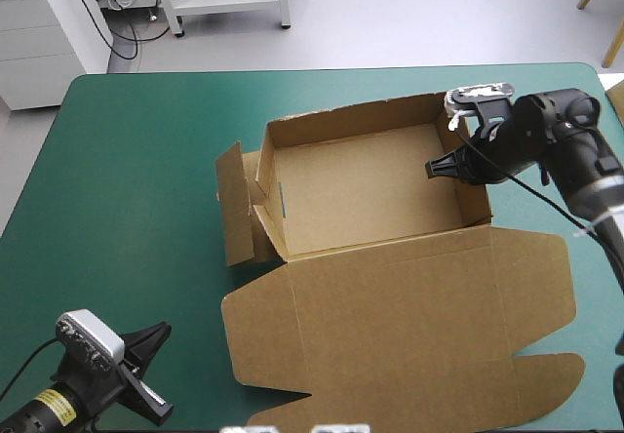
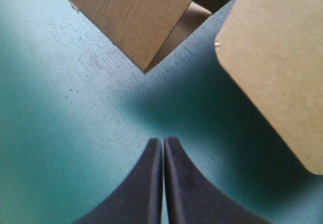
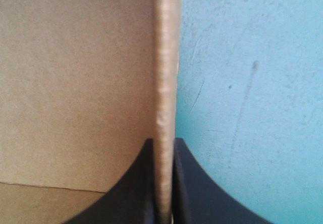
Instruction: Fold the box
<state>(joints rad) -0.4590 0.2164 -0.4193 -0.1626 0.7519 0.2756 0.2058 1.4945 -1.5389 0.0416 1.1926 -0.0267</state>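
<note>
Broadly, the teal-green cover (image 1: 127,179) lies bare on the left side and along the far edge; the box (image 1: 361,189) sits right of centre as an open tray, its lid (image 1: 409,326) flat, reaching the near edge. The right gripper (image 3: 164,142) comes in from the right, black fingers clamped on the tray's right wall (image 3: 165,57); the left gripper (image 2: 163,142) hangs over bare cover at the near left corner, fingers pressed together.

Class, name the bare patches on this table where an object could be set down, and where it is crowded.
Freest: the teal-green cover left of the box, from the far edge to the left gripper. A strip runs beyond the box's far wall. Crowded: the flat lid fills the near right, and the right gripper clamps the right wall.
</note>
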